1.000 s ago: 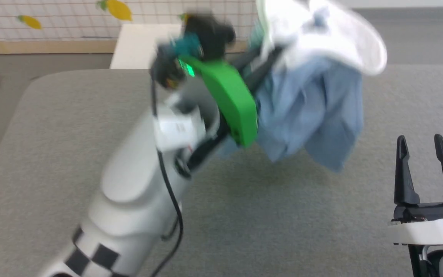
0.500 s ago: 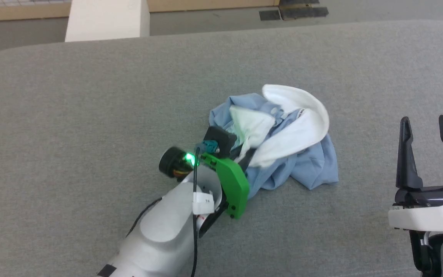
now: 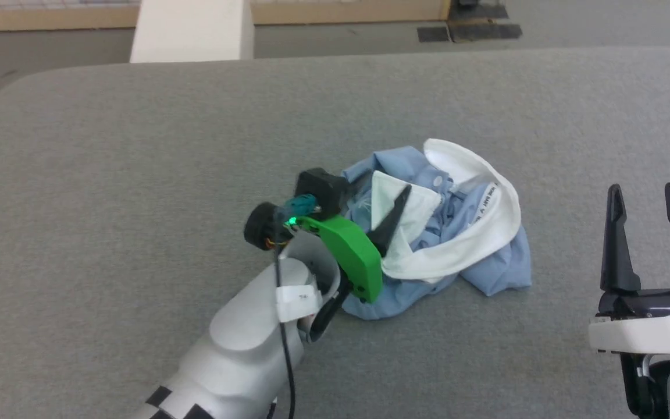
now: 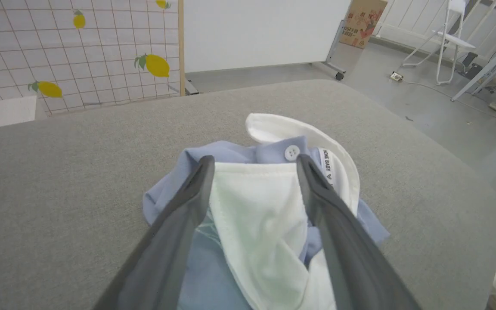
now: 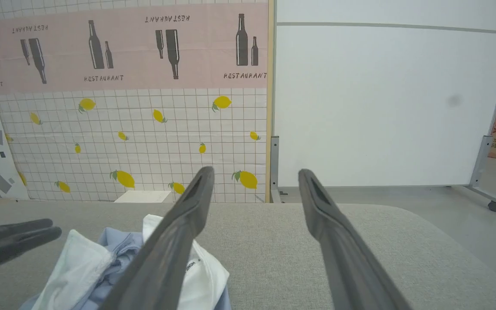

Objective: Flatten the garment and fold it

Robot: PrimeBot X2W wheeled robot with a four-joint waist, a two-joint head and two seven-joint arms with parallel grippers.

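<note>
Grey table (image 3: 108,174); left fingers (image 4: 175,232) apart, perhaps on garment (image 4: 265,215)

bright, even indoor light falls from above. my head view is sharp; the garment (image 3: 503,267) casts only a faint soft shadow on the grey table (image 3: 108,174). my wrist views stretch mildly at the edges, and my left fingers (image 4: 170,241) blur near the lens.
</note>
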